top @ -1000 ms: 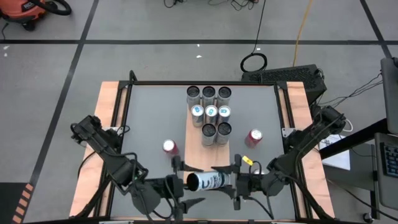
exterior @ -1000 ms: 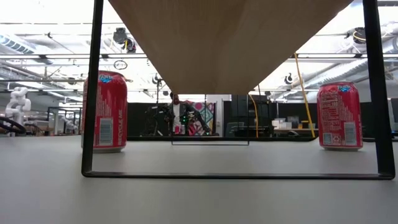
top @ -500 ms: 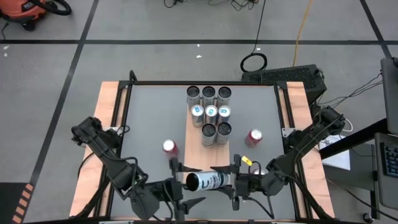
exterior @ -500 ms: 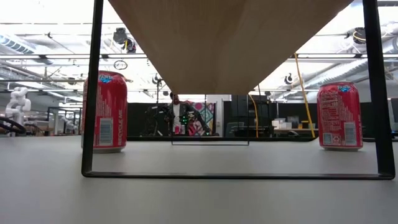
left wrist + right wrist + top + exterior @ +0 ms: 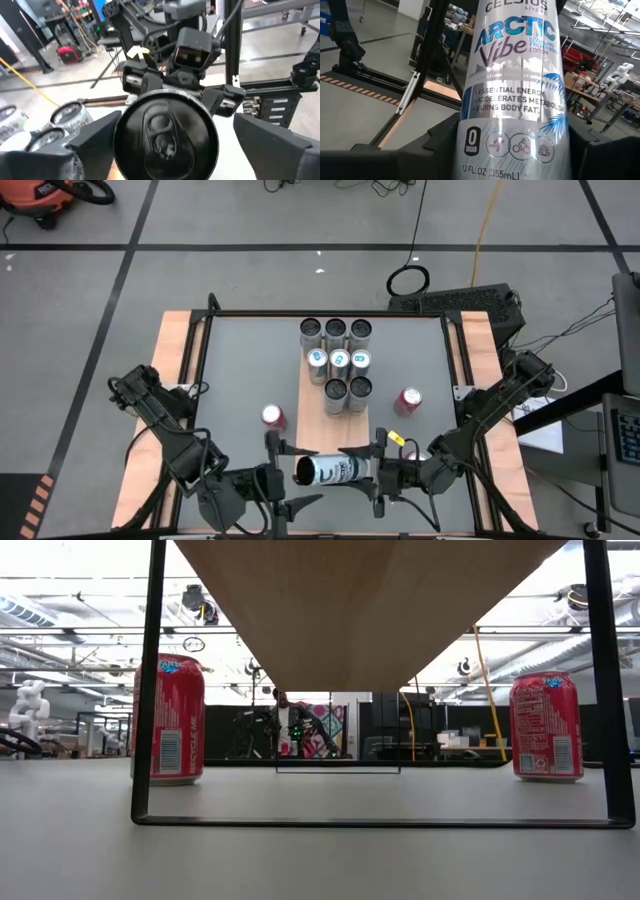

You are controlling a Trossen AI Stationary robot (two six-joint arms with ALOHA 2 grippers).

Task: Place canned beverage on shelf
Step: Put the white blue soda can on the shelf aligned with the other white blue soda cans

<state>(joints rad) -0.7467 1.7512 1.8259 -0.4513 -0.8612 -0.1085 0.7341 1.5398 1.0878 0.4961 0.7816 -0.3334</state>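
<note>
Lying on its side is how the white can (image 5: pixel 331 471) is sitting right now, long axis running left-right across the near end of the shelf (image 5: pixel 312 442), with its pull-tab top pointing at the left gripper (image 5: pixel 283 473) and its base toward the right gripper (image 5: pixel 374 471). From the left wrist view you're looking straight at the lid (image 5: pixel 166 132), and the right wrist view is looking along the label (image 5: pixel 515 95).

The shelf is running lengthwise down the middle of the grey table (image 5: pixel 240 370). Its far half is carrying eight upright cans (image 5: pixel 337 365) packed in rows, while the near stretch of board is showing bare wood. Two red cans are standing on the table off the board, one (image 5: pixel 272 416) just left of it and one (image 5: pixel 408 400) a bit further off on the right, both upright in the low view (image 5: pixel 180 720) (image 5: pixel 546 726). The table's left and right margins are staying open.

The right gripper's fingers are closing around the can's base end and holding it up. The left gripper's fingers (image 5: pixel 277 137) are spreading wide on either side of the lid end, not visibly touching it.
</note>
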